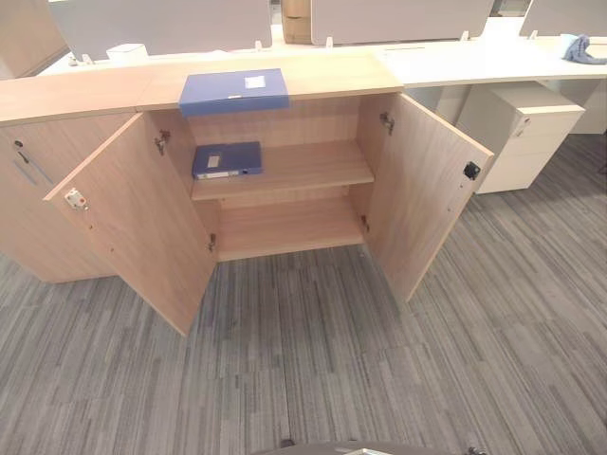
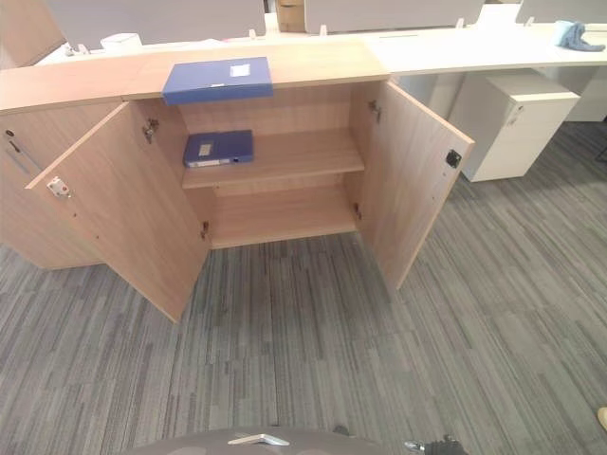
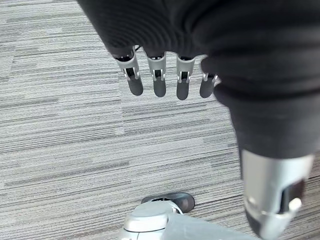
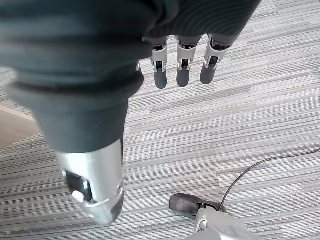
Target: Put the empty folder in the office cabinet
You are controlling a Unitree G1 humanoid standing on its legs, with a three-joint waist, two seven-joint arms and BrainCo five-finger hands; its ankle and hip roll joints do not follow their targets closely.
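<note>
Folder (image 1: pixel 234 91) lies flat on the cabinet top (image 1: pixel 85 93), long axis along the front edge, overhanging it, well apart from both hands. Cabinet (image 1: pixel 285 180) doors open; a second blue folder (image 1: pixel 228 159) lies on its upper shelf. Left hand (image 3: pixel 165 60) and right hand (image 4: pixel 180 55) hang over carpet (image 1: pixel 313 360), fingers straight, holding nothing
</note>
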